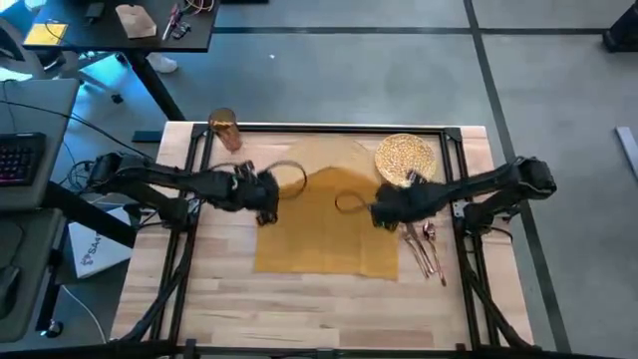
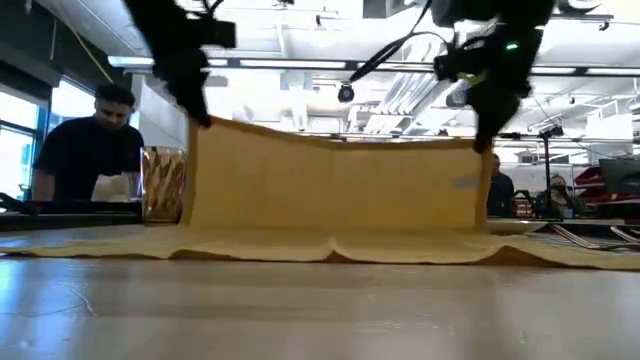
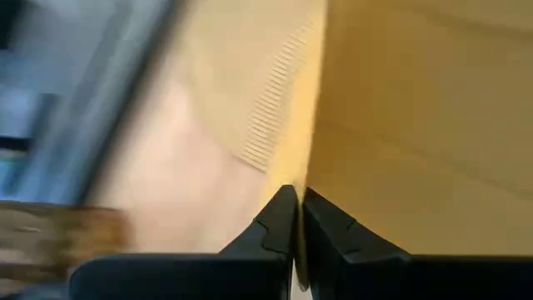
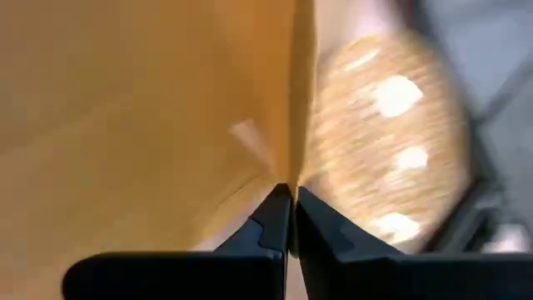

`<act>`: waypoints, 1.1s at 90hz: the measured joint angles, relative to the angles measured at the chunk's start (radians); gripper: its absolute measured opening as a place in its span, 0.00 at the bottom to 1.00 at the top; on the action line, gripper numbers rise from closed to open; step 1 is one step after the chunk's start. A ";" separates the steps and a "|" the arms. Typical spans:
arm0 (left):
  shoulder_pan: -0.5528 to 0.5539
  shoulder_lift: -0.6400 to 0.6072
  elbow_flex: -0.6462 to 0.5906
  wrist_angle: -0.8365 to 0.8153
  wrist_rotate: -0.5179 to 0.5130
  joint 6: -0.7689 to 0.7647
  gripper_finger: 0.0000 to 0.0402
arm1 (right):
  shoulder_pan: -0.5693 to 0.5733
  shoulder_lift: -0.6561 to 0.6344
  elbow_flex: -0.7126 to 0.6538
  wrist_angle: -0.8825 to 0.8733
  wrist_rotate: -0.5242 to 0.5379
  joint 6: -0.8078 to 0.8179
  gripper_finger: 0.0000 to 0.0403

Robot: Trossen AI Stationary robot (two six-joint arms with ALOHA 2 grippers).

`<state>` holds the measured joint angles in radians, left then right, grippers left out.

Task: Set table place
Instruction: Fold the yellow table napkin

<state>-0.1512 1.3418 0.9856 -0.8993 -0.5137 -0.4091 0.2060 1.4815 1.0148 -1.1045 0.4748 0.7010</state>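
The yellow napkin (image 1: 324,234) stands as an upright sheet (image 2: 335,185) between my two grippers, and its lower part lies spread on the table (image 1: 299,309). My left gripper (image 1: 267,204) and my right gripper (image 1: 384,212) are both shut on its raised top edge. Beneath it lies the tan woven placemat (image 1: 319,152), its far rim showing. The gold speckled plate (image 1: 404,158) sits at the far right. The amber cup (image 1: 223,130) stands at the far left. Copper cutlery (image 1: 429,249) lies right of the napkin. My left gripper pinches the napkin's raised left top corner (image 3: 305,167) between its two fingers, coming from the table's left. The cloth hangs down from the hold to the table; one layer or several, I cannot tell. My right gripper pinches the napkin's raised right top corner (image 4: 294,162) between its two fingers, coming from the table's right. The top edge (image 2: 335,138) sags a little between the two holds, and the lower part rests on the table.
A black rail frame (image 1: 329,128) runs around the table. A person (image 2: 85,150) sits beyond the far left edge. A dark desk (image 1: 110,30) with clutter stands behind. Bare wood lies along the near edge (image 1: 299,319).
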 joint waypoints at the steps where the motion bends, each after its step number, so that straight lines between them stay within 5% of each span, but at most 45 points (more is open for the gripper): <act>1: -0.010 0.000 -0.005 0.002 0.010 -0.008 0.00 | 0.013 0.000 -0.006 0.005 -0.011 0.007 0.00; 21: -0.216 0.000 -0.118 0.160 0.158 -0.140 0.00 | 0.240 0.002 -0.134 0.276 -0.215 0.106 0.00; 38: -0.313 0.002 -0.232 0.313 0.216 -0.273 0.00 | 0.342 0.026 -0.231 0.502 -0.282 0.165 0.00; 65: -0.365 -0.006 -0.200 0.238 0.234 -0.364 0.00 | 0.380 0.031 -0.159 0.349 -0.335 0.240 0.00; 99: -0.401 -0.003 -0.233 0.277 0.246 -0.330 0.00 | 0.432 0.035 -0.146 0.366 -0.252 0.268 0.00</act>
<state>-0.5519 1.3388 0.7525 -0.6228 -0.2673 -0.7391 0.6385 1.5169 0.8684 -0.7388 0.2226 0.9691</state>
